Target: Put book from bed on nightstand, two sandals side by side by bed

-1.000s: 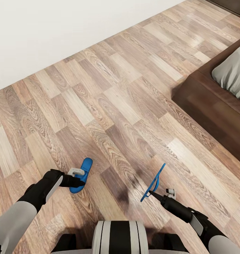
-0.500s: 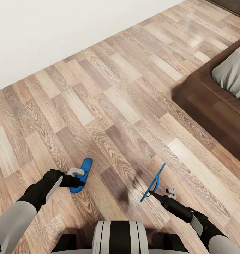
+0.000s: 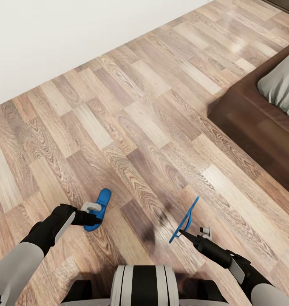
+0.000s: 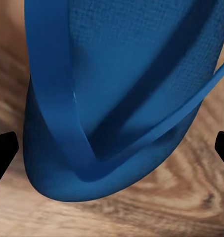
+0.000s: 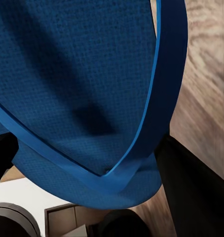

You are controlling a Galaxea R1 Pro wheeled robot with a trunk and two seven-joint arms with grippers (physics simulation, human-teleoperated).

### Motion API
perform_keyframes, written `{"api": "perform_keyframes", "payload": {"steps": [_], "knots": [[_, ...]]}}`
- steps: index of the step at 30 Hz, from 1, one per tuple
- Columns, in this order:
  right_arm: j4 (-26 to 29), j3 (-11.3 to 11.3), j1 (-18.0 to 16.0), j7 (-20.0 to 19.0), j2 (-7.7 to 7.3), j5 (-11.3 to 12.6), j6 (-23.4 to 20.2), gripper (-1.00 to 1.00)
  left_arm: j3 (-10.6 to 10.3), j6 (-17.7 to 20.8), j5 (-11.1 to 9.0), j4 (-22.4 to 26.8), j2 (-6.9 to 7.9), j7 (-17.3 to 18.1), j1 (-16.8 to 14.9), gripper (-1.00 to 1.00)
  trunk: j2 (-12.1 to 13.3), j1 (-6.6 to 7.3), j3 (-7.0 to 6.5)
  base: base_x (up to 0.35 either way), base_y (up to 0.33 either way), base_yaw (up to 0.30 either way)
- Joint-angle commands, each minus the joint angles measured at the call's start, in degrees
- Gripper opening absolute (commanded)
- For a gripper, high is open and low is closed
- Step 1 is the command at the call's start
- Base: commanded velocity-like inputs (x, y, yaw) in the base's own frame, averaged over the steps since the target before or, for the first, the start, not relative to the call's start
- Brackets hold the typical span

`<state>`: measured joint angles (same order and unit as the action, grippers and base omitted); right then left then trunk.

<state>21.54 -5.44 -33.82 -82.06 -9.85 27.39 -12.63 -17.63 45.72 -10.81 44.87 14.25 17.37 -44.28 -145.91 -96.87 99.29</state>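
Head view: both arms were low over the wood-plank floor [image 3: 131, 127], each with a blue sandal. The left end effector [image 3: 93, 211] was closed on the left sandal [image 3: 98, 204], which lay roughly flat, strap side up, just above the floor at that view's lower left. The right end effector [image 3: 191, 236] was clamped on the right sandal [image 3: 185, 219] by its lower end, so the sandal stood on edge, tilted up and away from the arm, thin sole seen side-on. The two sandals were well apart, one either side of the robot's trunk [image 3: 143, 285]. The bed [image 3: 255, 127] sat at the right edge, dark brown frame corner on the floor, with pale grey bedding [image 3: 284, 83] on top; both sandals were well apart from it. A white wall [image 3: 68, 34] ran across the upper left. Left wrist view: left sandal [image 4: 112, 98] close up, straps meeting in a V near its rounded end, floor grain behind, dark fingertips [image 4: 3, 153] at both picture edges beside the sole. Right wrist view: right sandal [image 5: 82, 98] close up, strap crossing the textured sole, dark fingers [image 5: 191, 187] against its end.
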Motion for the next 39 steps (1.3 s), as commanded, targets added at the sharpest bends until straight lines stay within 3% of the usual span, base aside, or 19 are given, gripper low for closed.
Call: {"api": "perform_keyframes", "payload": {"steps": [1, 4, 16, 17, 39], "knots": [[0.0, -0.1, 0.0, -0.4, 0.00, 0.1, -0.7, -1.00, -0.2, 0.3, -0.5, 0.1, 0.07, -0.2, 0.0, 1.00, 0.0, -0.02, 0.26, 0.000, 0.000, 0.000], [0.0, -0.1, 0.0, -0.4, 0.00, 0.1, -0.7, -1.00, -0.2, 0.3, -0.5, 0.0, 0.09, -0.2, 0.0, 1.00, -0.1, -0.09, 0.92, 0.000, 0.000, 0.000], [-0.1, -0.1, 0.0, -0.4, -0.20, 0.0, -0.7, -1.00, -0.3, 0.2, -0.5, 0.2, 0.14, -0.3, 0.0, 1.00, -0.1, -0.09, 0.92, 0.000, 0.000, 0.000], [-0.2, -0.1, 0.0, -0.4, -0.21, 0.0, -0.7, -1.00, -0.2, 0.2, -0.5, 0.2, 0.16, -0.4, 0.0, -1.00, -0.1, -0.09, 0.92, 0.000, 0.000, 0.000], [-1.0, -0.1, 0.0, -0.4, -0.26, 0.1, -0.7, -1.00, 0.0, 0.2, -0.5, 0.7, -0.10, -1.6, 0.0, -1.00, -0.1, -0.09, 0.92, 0.000, 0.000, 0.000]]}}
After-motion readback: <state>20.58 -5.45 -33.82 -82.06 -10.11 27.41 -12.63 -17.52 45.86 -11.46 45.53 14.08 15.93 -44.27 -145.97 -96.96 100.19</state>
